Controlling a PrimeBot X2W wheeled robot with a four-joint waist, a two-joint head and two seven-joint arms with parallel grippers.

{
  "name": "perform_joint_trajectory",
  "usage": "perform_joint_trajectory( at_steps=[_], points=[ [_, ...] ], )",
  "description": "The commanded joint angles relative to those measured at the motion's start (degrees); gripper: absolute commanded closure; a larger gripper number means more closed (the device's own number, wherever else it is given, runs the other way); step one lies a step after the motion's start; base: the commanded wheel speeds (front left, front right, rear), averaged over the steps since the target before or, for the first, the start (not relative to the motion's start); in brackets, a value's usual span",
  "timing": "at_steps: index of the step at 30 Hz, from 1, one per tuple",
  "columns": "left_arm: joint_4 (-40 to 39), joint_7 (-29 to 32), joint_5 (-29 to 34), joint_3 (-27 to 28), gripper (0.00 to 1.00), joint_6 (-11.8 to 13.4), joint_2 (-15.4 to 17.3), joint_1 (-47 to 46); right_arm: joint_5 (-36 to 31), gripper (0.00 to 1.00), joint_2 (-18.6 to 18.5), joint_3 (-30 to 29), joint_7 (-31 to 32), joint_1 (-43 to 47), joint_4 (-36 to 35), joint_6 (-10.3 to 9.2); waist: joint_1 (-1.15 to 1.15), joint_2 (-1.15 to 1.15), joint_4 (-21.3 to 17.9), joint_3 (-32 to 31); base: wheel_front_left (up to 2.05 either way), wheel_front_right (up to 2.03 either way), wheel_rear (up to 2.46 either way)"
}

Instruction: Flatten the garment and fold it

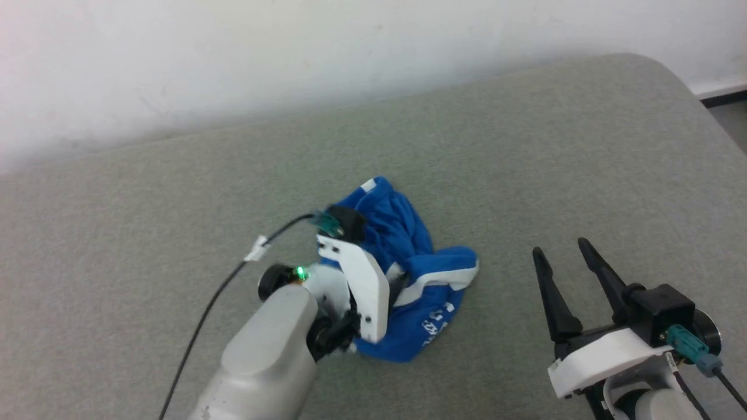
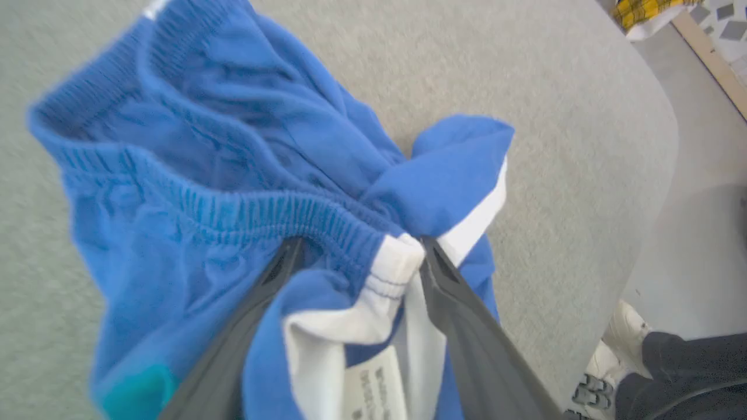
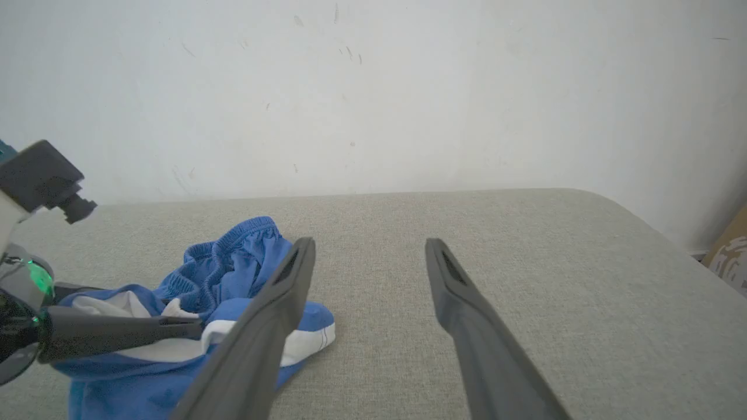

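Observation:
The garment (image 1: 408,245) is a crumpled royal blue heap with white stripes and white lettering, lying mid-table. My left gripper (image 1: 400,286) points down into it. In the left wrist view the left gripper (image 2: 359,248) stands open, and the gathered waistband and a white stripe of the garment (image 2: 204,146) bunch between its fingers. The right wrist view shows one left finger (image 3: 117,333) lying across the garment (image 3: 233,262). My right gripper (image 1: 560,248) hangs open and empty over bare table to the right of the heap, and its fingers frame bare cloth-covered table (image 3: 370,245).
The grey padded table (image 1: 525,146) runs back to a white wall and rounds off at the far right corner. A black cable (image 1: 222,291) trails from my left wrist. A person's white shoe (image 2: 618,350) and dark trouser leg stand on the floor beside the table.

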Motion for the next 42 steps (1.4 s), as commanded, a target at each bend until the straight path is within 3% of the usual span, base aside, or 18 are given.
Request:
perform_joint_trajectory(
  at_steps=[1, 4, 8, 12, 16, 20, 28, 34, 35, 38, 42],
  points=[
    [-3.03, -5.26, -0.74, 1.94, 0.00, 0.37, 0.76, 0.97, 0.22, 0.00, 0.14, 0.29, 0.27, -1.04, 0.04, -0.05, -0.01, 0.00, 3.05, -0.24, 0.00, 0.00, 0.00],
    [-9.49, -16.91, 0.11, 4.89, 0.00, 1.40, 1.70, 2.43, 0.48, 0.00, 0.14, 0.88, 0.65, -2.84, 0.10, -0.05, -0.01, 0.00, 5.39, -0.12, 0.00, 0.00, 0.00],
    [-16.12, -30.62, 2.91, 8.21, 0.00, 4.84, 3.84, 6.24, 0.73, 0.00, 0.14, 1.23, 2.29, -7.25, 1.22, -0.05, -0.01, 0.00, 8.79, 0.59, 0.00, 0.00, 0.00],
    [-19.61, -38.39, 4.55, 11.19, 0.00, 8.01, 5.43, 10.28, 1.14, 0.00, 0.14, 1.75, 5.95, -13.86, 5.53, -0.05, -0.01, 0.00, 12.21, 2.13, 0.00, 0.00, 0.00],
    [-23.42, -40.38, 6.12, 14.44, 0.00, 10.25, 5.96, 13.67, 2.34, 0.00, -0.08, 2.46, 12.15, -22.16, 13.24, -0.05, -0.01, 0.00, 15.58, 4.57, 0.00, 0.00, 0.00],
    [-28.61, -40.59, 9.02, 17.80, 0.00, 10.87, 5.32, 16.29, 3.24, 0.00, -0.64, 1.73, 19.76, -30.68, 22.52, -0.05, -0.01, 0.00, 18.79, 7.52, 0.00, 0.00, 0.00],
    [-33.90, -40.61, 12.93, 22.44, 0.00, 8.47, 1.76, 19.28, 1.88, 0.00, -3.22, -1.32, 34.93, -41.88, 38.15, -0.05, -0.01, 0.00, 24.56, 12.77, 0.00, 0.00, 0.00],
    [-33.87, -40.62, 13.97, 23.53, 0.00, 7.16, 0.75, 19.58, 2.92, 0.02, -3.95, -0.73, 43.85, -43.84, 42.96, -0.05, -0.01, 0.00, 26.00, 13.34, 0.00, 0.00, 0.00],
    [-33.70, -40.62, 14.06, 23.67, 0.00, 7.00, 0.66, 19.71, 3.50, 0.43, -4.12, -0.32, 45.45, -43.87, 43.39, -0.05, -0.01, 0.00, 26.04, 13.19, 0.00, 0.00, 0.00],
    [-33.14, -40.62, 14.25, 24.11, 0.00, 6.74, 0.50, 20.21, 6.02, 1.00, -4.29, 0.42, 47.30, -43.34, 43.09, -0.05, -0.01, 0.00, 25.65, 12.10, 0.00, 0.00, 0.00],
    [-32.41, -40.62, 14.30, 24.68, 0.00, 6.71, 0.43, 21.01, 8.41, 1.00, -4.76, 0.93, 44.85, -41.61, 40.59, -0.05, -0.01, 0.00, 24.29, 10.00, 0.00, 0.00, 0.00]
  ],
)
